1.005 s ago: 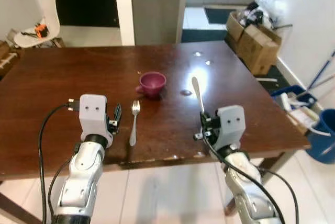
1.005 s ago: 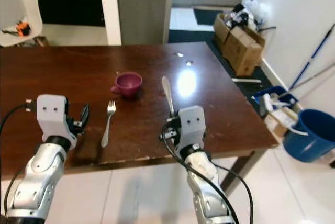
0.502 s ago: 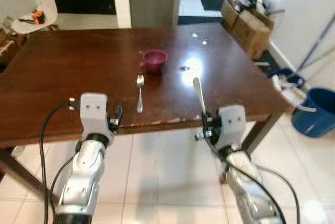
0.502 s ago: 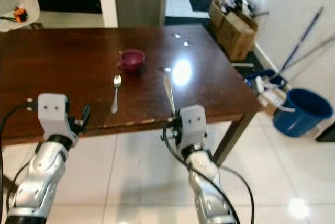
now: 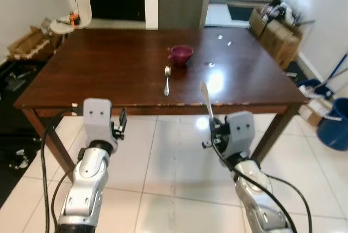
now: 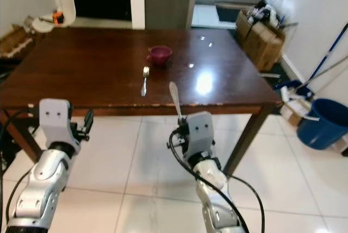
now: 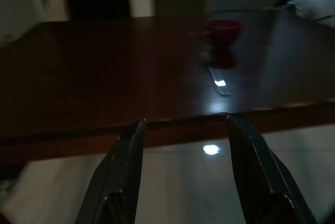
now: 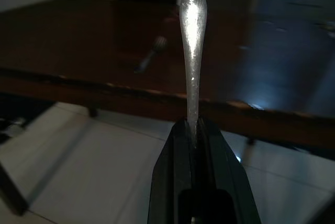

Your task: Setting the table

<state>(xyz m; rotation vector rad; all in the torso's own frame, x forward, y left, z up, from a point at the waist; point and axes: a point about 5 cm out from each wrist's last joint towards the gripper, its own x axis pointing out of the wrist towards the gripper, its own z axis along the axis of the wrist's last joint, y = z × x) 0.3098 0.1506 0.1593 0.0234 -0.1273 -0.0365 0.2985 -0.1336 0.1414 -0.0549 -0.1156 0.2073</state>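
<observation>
Right tool (image 5: 211,126) pinches upright utensil (image 5: 206,99), short of tabletop (image 5: 109,64); fork (image 5: 167,80) lies front-centre, pointing away. Left tool (image 7: 183,145) spread, empty.

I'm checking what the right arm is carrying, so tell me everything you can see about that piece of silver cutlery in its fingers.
The silver cutlery piece is a slim, shiny metal utensil. Its visible end is a smooth, rounded handle tip that widens slightly; the working end is hidden, so the type is unclear. It stands nearly upright, clamped low down between the black fingers of the right gripper, which touch it on both sides. It is held in the air above the tiled floor, short of the table edge.
</observation>
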